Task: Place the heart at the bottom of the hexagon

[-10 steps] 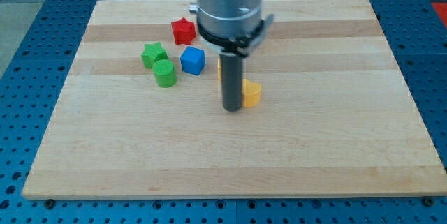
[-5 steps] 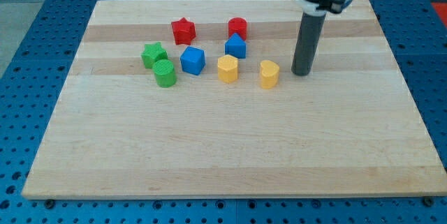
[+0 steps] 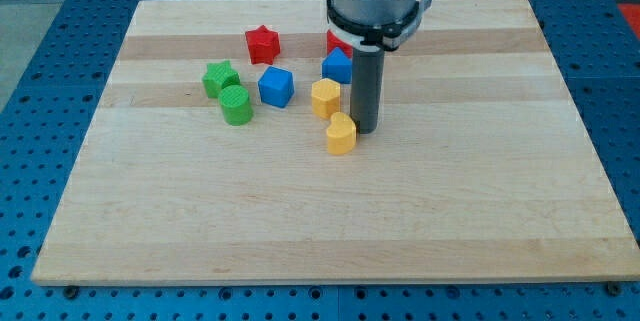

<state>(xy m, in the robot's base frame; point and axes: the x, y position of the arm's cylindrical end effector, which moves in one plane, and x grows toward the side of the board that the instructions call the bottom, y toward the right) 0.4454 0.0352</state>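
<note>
The yellow heart (image 3: 341,134) lies on the wooden board (image 3: 330,211), just below and slightly right of the yellow hexagon (image 3: 325,97), nearly touching it. My tip (image 3: 365,128) stands right beside the heart, on its upper right side, and to the right of the hexagon. The arm's body hides part of the board above.
A blue block (image 3: 337,65) sits above the hexagon, with a red block (image 3: 333,39) partly hidden behind the arm. A blue cube (image 3: 275,87), a red star (image 3: 262,44), a green star (image 3: 218,79) and a green cylinder (image 3: 236,105) lie to the left.
My tip has swung from the right of the heart back leftward. The heart has slid left and down, from right of the hexagon to just below it.
</note>
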